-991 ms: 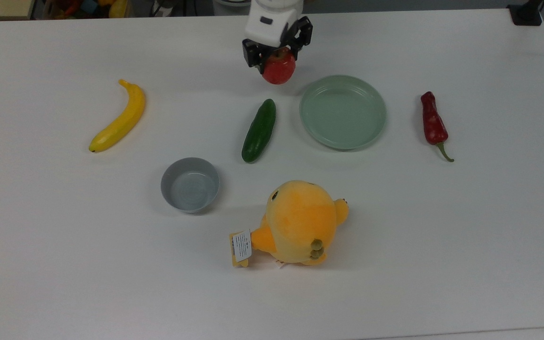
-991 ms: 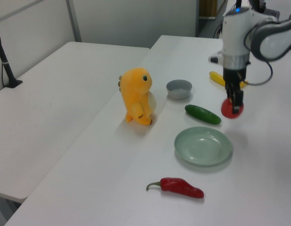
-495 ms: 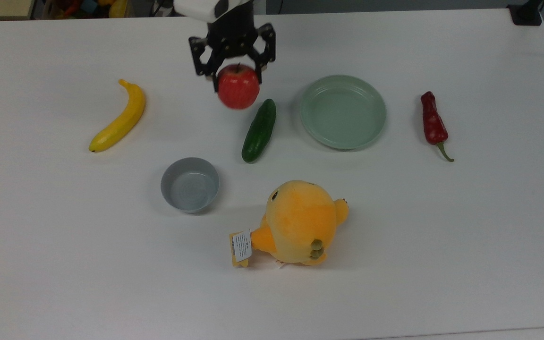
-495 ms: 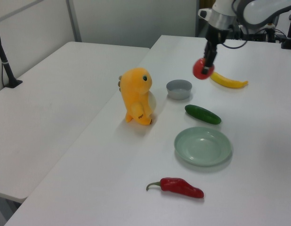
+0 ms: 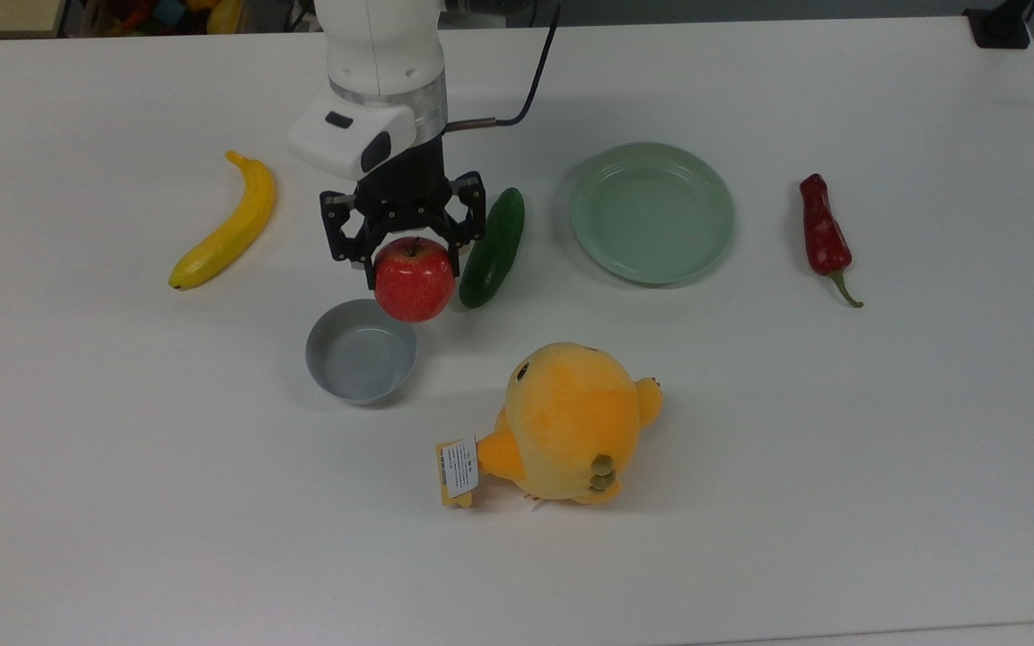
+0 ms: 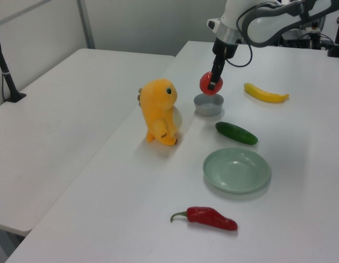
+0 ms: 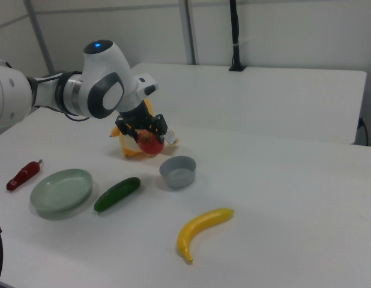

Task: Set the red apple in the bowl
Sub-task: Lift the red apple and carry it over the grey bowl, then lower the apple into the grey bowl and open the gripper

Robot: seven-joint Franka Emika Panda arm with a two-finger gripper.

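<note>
White counter (image 5: 840, 502) carries everything, and the order of size runs from it down through the yellow plush toy (image 5: 571, 422) at about four o'clock from the bowl in the top view, the pale green plate (image 5: 652, 213) well off at two o'clock, then the banana (image 5: 228, 224) and cucumber (image 5: 493, 247), the grey bowl (image 5: 361, 351), and last the apple (image 5: 415, 279).

The tool (image 5: 409, 265) is closed on the apple, pinching it by its upper half with the stem up, so the fruit hangs below the fingers and clear of the counter. In the top view the apple sits at about one o'clock from the bowl's centre and overlaps the far rim; in the left view it hangs just above the bowl (image 6: 208, 103); in the right view it shows up and to the right view's left of the bowl (image 7: 178, 171), apart from it.

Judging from this, the carry is nearly over and the placing is what matters. The apple does not look centred over the opening yet, so the tool should finish travelling toward seven o'clock in the top view until the fruit sits squarely over the hollow. The bowl is only a little wider than the apple, so a small offset could land it on the rim and tip or shove the light bowl. Lowering straight down and letting go only once the apple is inside the walls should stop it bouncing out. The cucumber lies just beside the tool at three o'clock; keeping the fingers above it avoids a knock.
</note>
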